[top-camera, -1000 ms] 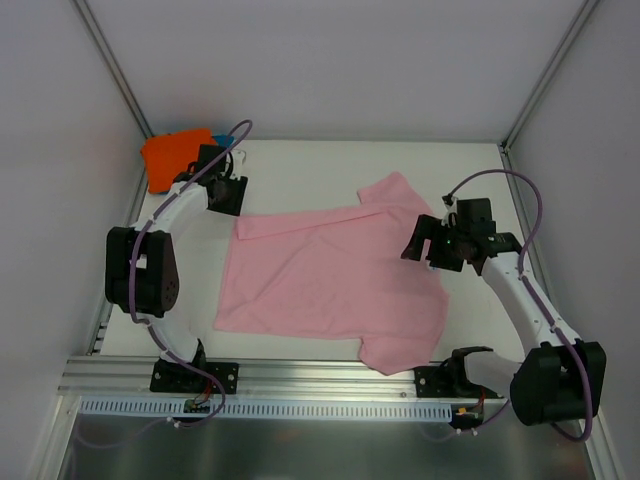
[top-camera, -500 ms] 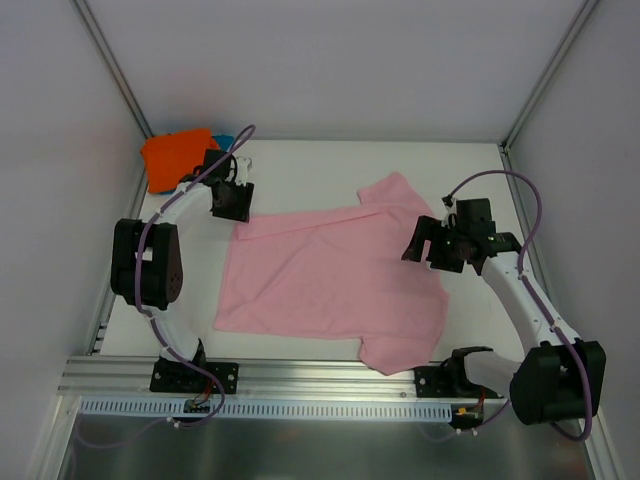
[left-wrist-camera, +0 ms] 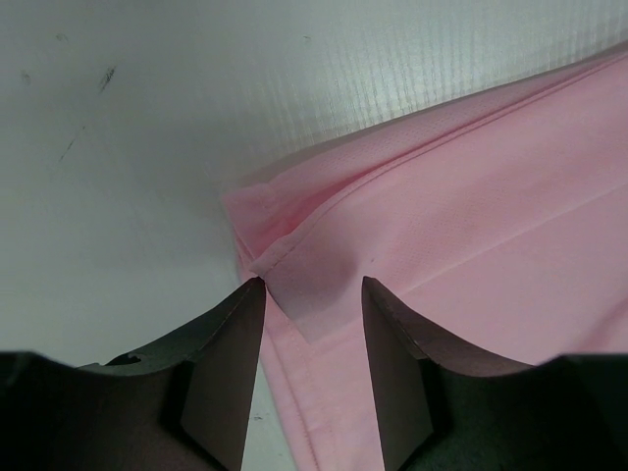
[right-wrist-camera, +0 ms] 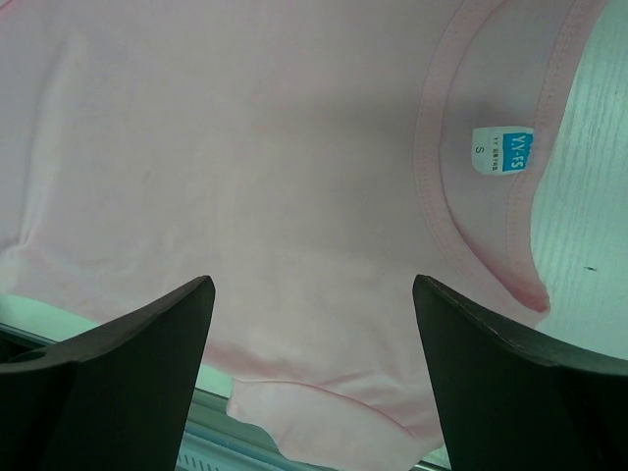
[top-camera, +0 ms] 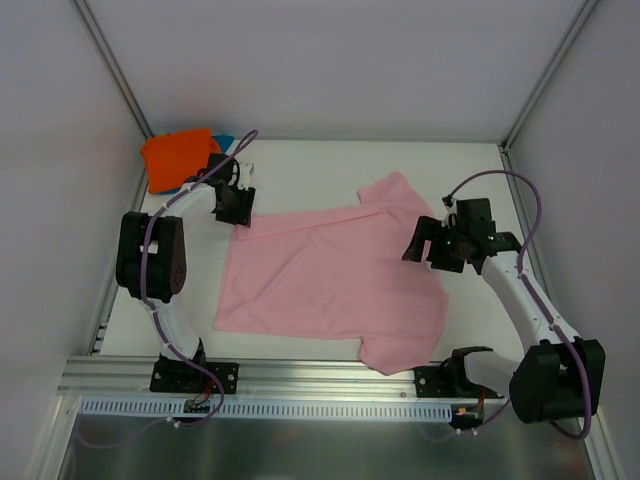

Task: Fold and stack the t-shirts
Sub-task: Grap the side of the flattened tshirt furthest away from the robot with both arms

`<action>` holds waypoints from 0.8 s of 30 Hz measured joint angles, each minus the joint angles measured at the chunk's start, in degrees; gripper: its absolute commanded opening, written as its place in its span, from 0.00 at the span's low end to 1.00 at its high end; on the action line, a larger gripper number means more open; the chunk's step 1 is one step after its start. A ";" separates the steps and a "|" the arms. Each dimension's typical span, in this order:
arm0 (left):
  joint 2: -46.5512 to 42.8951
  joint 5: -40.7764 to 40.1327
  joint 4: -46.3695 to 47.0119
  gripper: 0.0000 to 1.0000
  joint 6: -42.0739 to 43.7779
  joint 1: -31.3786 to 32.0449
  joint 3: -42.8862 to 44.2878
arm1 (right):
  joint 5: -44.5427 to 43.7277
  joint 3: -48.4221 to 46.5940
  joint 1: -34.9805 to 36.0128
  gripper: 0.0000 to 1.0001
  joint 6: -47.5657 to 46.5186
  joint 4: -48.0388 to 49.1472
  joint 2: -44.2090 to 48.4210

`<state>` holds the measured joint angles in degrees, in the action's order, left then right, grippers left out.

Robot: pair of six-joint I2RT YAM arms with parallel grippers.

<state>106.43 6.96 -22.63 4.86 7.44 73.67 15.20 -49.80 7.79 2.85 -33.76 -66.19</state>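
The left arm rose from its base at the near left, folded sharply at a high elbow, and its forearm stretched toward the far side, angling to the right. The left gripper pointed down, low over the surface, its two dark fingers parted by a narrow gap. The right arm climbed from its base at the near right and bent inward. The right gripper faced down from higher up, its fingers spread wide apart
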 measured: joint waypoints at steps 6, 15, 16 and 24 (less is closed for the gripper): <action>0.11 -0.55 1.31 0.43 0.00 0.00 0.00 | 0.00 0.00 -0.07 0.87 -0.13 0.00 -0.63; 0.11 -2.93 2.47 0.42 0.00 0.00 -0.02 | 0.04 0.00 -0.07 0.88 -0.13 0.02 -1.66; 0.11 -2.97 2.56 0.42 0.00 0.00 -0.02 | 0.04 0.00 -0.07 0.88 -0.13 0.02 -1.73; 0.52 -2.99 3.72 0.42 -0.61 0.00 -0.02 | 0.09 0.00 -0.07 0.88 -0.13 0.02 -1.90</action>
<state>106.96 3.97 -18.92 4.25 7.44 73.65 15.29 -49.80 7.73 2.72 -33.74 -68.10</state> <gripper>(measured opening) 0.418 0.876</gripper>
